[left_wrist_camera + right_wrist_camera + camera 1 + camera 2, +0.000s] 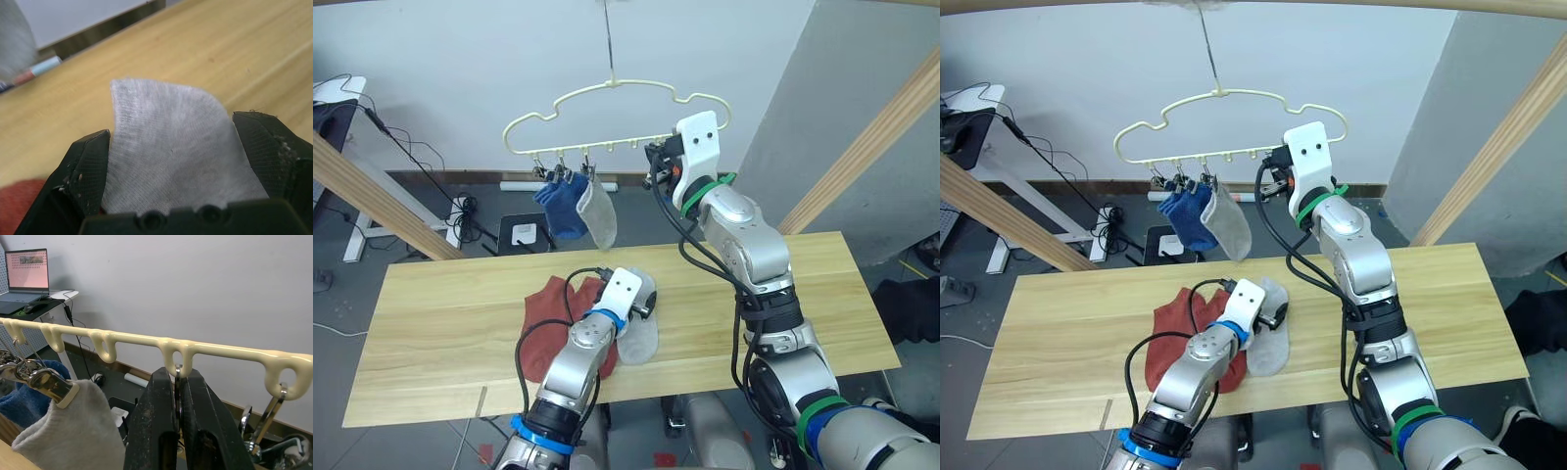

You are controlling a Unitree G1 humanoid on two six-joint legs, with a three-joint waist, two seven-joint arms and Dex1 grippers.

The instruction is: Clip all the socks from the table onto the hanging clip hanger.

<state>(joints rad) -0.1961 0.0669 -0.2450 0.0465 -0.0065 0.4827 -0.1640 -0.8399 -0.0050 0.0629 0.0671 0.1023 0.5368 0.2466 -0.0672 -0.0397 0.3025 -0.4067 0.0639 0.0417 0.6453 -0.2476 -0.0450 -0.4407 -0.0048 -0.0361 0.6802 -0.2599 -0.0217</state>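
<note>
**Claws at work: one on a clip, one over a grey sock**

The right claw (pixel 177 396) is raised to the clip hanger (pixel 607 108), its two black fingers pressed together on a small metal clip (pixel 177 382) that hangs from a loop of the hanger's lower bar. The left claw (pixel 181 171) is low over the bench (pixel 450 313), its fingers spread apart with a light grey sock (pixel 171 156) lying between them, not yet pinched.

That sock rests flat on the wood, just beside a heap of rust-red socks (pixel 558 313). Two socks already hang from clips near the hanger's left end: a blue one (pixel 563 211) and a grey one (pixel 599 215), touching each other.

The step in hand appears to be picking up the grey sock from the bench. To do it well, the left claw should likely close on the sock's edge alone, clear of the red fabric, and leave some cuff free beyond the fingertips for the clip to bite. The hanger hangs freely from its hook, so it may swing; the right claw's hold on the clip should help steady it.
</note>
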